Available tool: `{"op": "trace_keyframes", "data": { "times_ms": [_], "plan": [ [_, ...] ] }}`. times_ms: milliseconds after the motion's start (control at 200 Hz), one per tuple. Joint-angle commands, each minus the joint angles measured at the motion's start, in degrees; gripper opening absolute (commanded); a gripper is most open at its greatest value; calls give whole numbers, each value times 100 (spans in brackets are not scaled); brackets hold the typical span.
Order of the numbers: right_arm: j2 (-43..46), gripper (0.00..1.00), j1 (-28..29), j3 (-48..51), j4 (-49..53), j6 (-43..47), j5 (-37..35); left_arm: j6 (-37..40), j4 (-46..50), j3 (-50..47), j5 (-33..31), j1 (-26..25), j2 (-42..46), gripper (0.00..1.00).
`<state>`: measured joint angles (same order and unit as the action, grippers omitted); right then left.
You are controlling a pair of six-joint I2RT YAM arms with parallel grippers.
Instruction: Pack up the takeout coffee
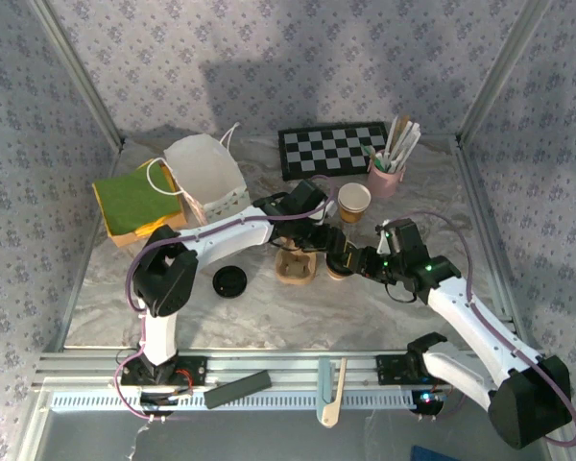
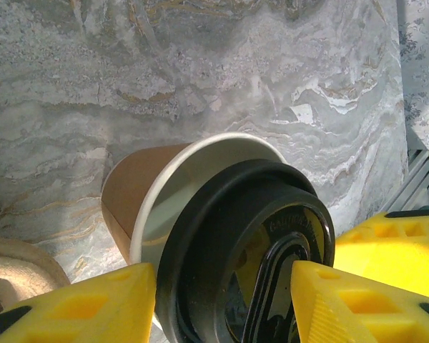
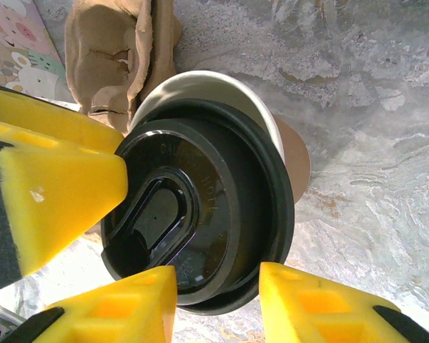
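Two grippers stand at one cup, as I see them from my remote station.

(a) Left wrist view: the left gripper (image 2: 225, 286) reaches to the black lid (image 2: 214, 221) with its yellow fingers, which are partly spread. Directly ahead of its fingertips, the lid leans askew over the mouth of the tan paper cup (image 2: 132, 193). A crescent of the white rim (image 2: 225, 137) is uncovered on the side away from the gripper. The pulp tray (image 2: 14, 275) shows just outside one finger, close to the cup.

(b) Right wrist view: the right gripper (image 3: 218, 275) has its fingers partly apart, with the lid's nearest edge between them. I cannot tell whether they clamp the lid, the cup or nothing. One pad (image 3: 57, 189) of the left gripper presses on the lid's edge beside the right gripper's fingers, and the tray lies beyond that pad.

(c) Top view: both sets of fingertips meet above the marbled table (image 1: 269, 307), with the cup between them and just beside the tray. An open cup (image 1: 353, 200) stands just beyond the two grippers. A spare lid (image 1: 230, 280) lies flat on the near side of the left gripper, beside its arm.
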<state>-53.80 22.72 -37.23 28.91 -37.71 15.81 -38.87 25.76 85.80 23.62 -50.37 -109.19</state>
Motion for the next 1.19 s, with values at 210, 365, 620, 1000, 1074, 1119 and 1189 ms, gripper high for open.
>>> {"op": "trace_keyframes", "data": {
  "times_ms": [210, 365, 620, 1000, 1074, 1119, 1189],
  "plan": [
    [39, 36, -56, -338, 244, 122, -122, 75, 257, 271, -22, 5, 31, 56],
    [69, 38, -44, -466, 471, 318, -255, 94, 358, 397, -41, 52, 105, 58],
    [-294, 49, 417, -1233, 1402, 856, -1418, -57, 471, 376, -377, 229, 498, 70],
    [-1697, 68, 1671, -2374, 2179, 1328, -3163, -153, 924, 139, -1460, 509, 1699, 92],
    [-1844, 71, 1726, -2427, 2183, 1347, -3236, -105, 1039, 183, -1605, 514, 1859, 94],
    [-1910, 73, 1739, -2464, 2180, 1370, -3247, -94, 1066, 183, -1636, 513, 1935, 95],
    [-2020, 76, 1769, -2523, 2181, 1396, -3276, -94, 1079, 166, -1673, 525, 2014, 95]
  ]
}}
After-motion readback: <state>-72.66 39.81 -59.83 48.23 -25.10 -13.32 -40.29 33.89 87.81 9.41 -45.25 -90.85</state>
